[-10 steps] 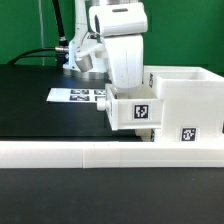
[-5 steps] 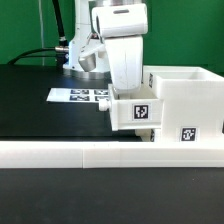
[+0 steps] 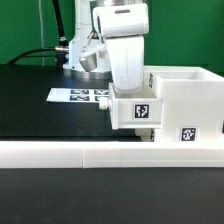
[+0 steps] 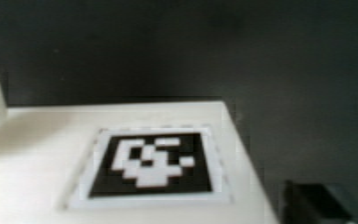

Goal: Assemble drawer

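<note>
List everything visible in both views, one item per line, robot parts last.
housing: one, white, open-topped box at the exterior view's right, a marker on its front face.
tray: one, white, against the housing's left side in the exterior view, under the arm, one marker on its front face and one filling the wrist view.
rail: one, white, long and low across the front.
marker board: one, white with black tags, flat on the table behind the tray.
table: one, black.
cables: black, back left.
arm: one, white.
claw: hidden behind the tray; state unclear.
</note>
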Tool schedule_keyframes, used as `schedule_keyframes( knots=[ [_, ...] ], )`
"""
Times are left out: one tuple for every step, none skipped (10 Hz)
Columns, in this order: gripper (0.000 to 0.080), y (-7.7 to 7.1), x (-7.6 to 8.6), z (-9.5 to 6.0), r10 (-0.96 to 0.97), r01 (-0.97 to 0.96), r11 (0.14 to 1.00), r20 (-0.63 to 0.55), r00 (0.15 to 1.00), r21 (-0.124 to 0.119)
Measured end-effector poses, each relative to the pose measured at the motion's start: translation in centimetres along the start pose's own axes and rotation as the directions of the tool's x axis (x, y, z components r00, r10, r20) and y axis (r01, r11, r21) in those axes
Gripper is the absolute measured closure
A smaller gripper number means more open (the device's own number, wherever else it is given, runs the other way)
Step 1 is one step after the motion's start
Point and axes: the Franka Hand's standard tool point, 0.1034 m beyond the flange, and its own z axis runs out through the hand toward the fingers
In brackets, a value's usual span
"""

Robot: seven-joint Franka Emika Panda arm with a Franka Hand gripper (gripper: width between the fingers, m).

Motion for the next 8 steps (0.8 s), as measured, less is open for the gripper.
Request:
schedule_keyframes(
  knots=[
    [0.0207,0.0,0.0,0.0,0.000,0.000,1.000,0.000,1.000,0.000],
    [0.0162,0.1,0.0,-0.3,-0.001,0.001,1.000,0.003,1.000,-0.002],
    [0.0153,0.1,-0.3,-1.3,-0.004,0.004,1.000,0.015,1.000,0.002],
    [0.0153,0.3,-0.7,-2.9,-0.006,0.006,1.000,0.033,0.999,0.003],
    [0.0153,0.6,-1.0,-4.4,-0.010,0.010,1.000,0.049,0.999,0.003],
    [0.0151,1.0,-1.3,-5.7,-0.009,0.009,1.000,0.060,0.998,-0.003],
    [0.0151,1.3,-1.9,-6.7,-0.007,0.007,1.000,0.071,0.997,0.001],
    [0.0151,1.6,-2.9,-7.5,-0.009,0.009,1.000,0.076,0.997,0.001]
  ],
)
